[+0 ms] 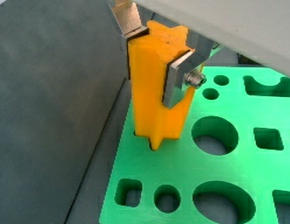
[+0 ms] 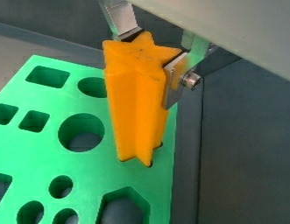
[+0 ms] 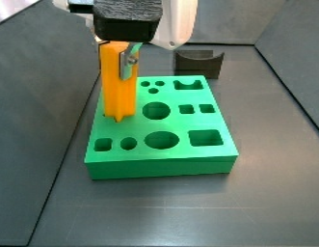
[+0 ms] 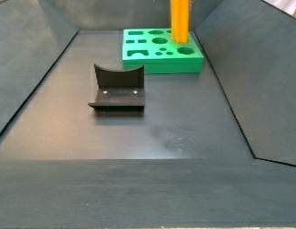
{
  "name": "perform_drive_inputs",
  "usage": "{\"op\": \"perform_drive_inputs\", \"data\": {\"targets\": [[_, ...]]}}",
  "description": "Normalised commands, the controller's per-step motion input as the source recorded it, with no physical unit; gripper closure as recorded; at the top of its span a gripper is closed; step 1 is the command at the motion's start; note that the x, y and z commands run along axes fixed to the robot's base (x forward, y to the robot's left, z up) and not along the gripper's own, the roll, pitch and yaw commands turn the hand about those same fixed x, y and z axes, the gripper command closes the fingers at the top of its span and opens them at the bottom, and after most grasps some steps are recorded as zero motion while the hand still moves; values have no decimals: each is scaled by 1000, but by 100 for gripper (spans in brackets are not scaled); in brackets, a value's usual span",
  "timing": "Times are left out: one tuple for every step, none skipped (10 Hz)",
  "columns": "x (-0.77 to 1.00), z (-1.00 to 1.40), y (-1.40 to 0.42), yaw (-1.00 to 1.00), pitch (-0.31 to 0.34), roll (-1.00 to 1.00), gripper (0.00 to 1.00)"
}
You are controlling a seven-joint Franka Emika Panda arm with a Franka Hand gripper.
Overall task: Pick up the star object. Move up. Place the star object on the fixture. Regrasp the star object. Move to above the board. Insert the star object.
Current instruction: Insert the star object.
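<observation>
Yellow-orange and ridged along its length, the long star-section prism [image 1: 155, 87] stands upright, clamped near its top between the silver plate fingers [image 1: 180, 74] of the robot's two-finger gripper [image 2: 151, 45], its lower end at a hole near one edge of the thick bright green board with shaped cut-outs [image 3: 188, 140]. How deep the tip sits cannot be made out. In a side view the gripper is cut off above the prism [image 4: 181, 20]. Well apart stands the dark notched fixture [image 4: 116, 88], nothing resting in it.
</observation>
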Motion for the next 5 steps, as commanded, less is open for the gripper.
{"op": "perform_drive_inputs", "data": {"targets": [[17,-1000,-200,80,-19,0,100],[26,-1000,-169,97,-27,0,100],[0,-1000,-120,129,-3,1,100],[0,-1000,-34,111,-49,0,100],[0,-1000,-49,114,-59,-16,100]]}}
